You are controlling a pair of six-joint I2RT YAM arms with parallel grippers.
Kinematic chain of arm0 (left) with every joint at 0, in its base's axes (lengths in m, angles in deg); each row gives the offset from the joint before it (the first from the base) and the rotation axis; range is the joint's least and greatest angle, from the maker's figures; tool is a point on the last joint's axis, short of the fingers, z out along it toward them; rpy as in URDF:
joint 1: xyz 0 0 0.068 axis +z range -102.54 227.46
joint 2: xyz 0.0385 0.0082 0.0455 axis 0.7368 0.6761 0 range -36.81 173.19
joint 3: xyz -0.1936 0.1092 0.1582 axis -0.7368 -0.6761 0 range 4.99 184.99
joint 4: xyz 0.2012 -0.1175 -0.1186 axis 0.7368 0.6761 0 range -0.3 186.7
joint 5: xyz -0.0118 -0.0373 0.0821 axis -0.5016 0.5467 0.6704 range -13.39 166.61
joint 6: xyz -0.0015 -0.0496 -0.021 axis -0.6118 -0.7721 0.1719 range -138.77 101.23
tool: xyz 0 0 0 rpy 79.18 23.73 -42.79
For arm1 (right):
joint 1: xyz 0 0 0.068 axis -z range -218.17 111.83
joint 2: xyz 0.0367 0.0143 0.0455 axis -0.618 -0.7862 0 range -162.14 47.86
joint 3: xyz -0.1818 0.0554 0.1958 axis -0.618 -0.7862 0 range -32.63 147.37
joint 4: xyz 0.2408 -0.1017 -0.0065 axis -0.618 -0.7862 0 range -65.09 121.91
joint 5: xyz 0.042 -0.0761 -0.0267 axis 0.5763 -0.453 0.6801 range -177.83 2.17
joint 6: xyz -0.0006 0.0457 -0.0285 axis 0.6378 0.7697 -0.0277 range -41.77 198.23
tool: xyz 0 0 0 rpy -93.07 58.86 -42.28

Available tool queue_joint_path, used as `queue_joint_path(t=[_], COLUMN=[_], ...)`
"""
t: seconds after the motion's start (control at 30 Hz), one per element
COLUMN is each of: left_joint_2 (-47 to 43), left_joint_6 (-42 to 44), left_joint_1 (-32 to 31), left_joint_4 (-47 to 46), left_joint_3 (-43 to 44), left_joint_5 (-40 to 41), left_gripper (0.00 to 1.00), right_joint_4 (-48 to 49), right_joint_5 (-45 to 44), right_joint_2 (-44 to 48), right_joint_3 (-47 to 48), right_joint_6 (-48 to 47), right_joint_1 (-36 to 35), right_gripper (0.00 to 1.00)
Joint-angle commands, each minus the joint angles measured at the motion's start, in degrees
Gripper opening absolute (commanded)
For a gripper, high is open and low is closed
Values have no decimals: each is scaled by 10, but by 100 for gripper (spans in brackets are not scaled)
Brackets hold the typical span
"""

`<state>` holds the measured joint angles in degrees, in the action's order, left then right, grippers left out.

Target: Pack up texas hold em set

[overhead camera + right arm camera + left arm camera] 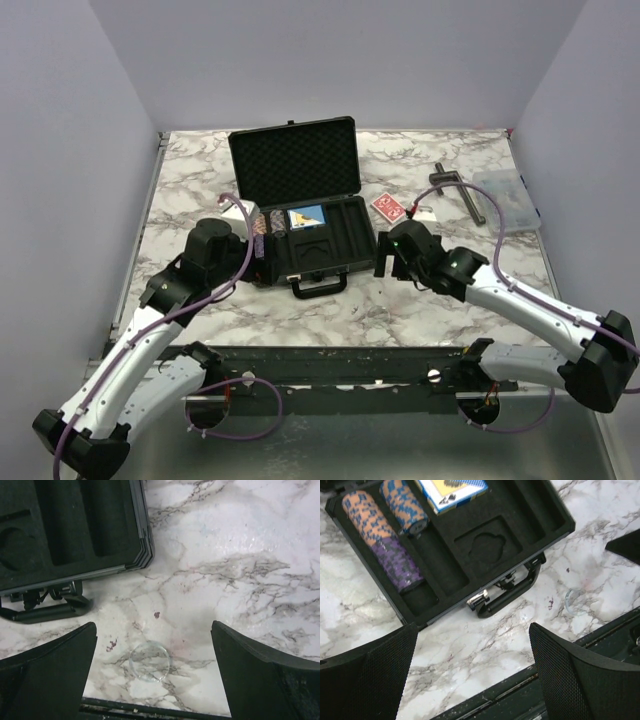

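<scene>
While left gripper (472,630) and right gripper (153,630) hover with jaws apart, the open black case (295,165) lies lengthwise left-to-right, handle (318,285) pointing toward the marble table's (420,300) near edge.

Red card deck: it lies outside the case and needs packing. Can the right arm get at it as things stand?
Probably yes. The red deck lies on the table just beyond the open right hand, beside the case, with nothing between them.

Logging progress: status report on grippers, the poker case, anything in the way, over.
Both open, empty: left gripper, right gripper. Open case: chips, blue deck in tray; red deck on table beside it. Nothing blocking tray.
</scene>
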<state>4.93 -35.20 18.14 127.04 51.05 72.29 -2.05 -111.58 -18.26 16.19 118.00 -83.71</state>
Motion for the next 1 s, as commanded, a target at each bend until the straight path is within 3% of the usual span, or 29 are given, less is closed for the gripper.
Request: queue_joint_path(t=[0.0,0.2,0.3,0.4,0.73,0.97], left_joint_2=[38,85,88,75,34,26], left_joint_6=[30,61,69,65,61,60], left_joint_1=[1,1,1,1,1,1], left_joint_4=[-12,-15,-32,-34,-39,-39], left_joint_3=[68,104,68,51,28,25], left_joint_5=[-29,-15,37,30,53,54], left_gripper=[92,92,91,90,90,90], right_joint_4=[-66,-75,-71,-71,-56,-46], right_joint_5=[49,143,165,184,209,206], right_joint_2=[25,5,12,24,-36,-77], right_joint_3=[-10,-45,-77,-102,-100,-84], right_joint_6=[42,85,112,128,114,110], right_joint_1=[-2,-3,-3,-3,-11,-22], right_gripper=[100,100,100,100,99,90])
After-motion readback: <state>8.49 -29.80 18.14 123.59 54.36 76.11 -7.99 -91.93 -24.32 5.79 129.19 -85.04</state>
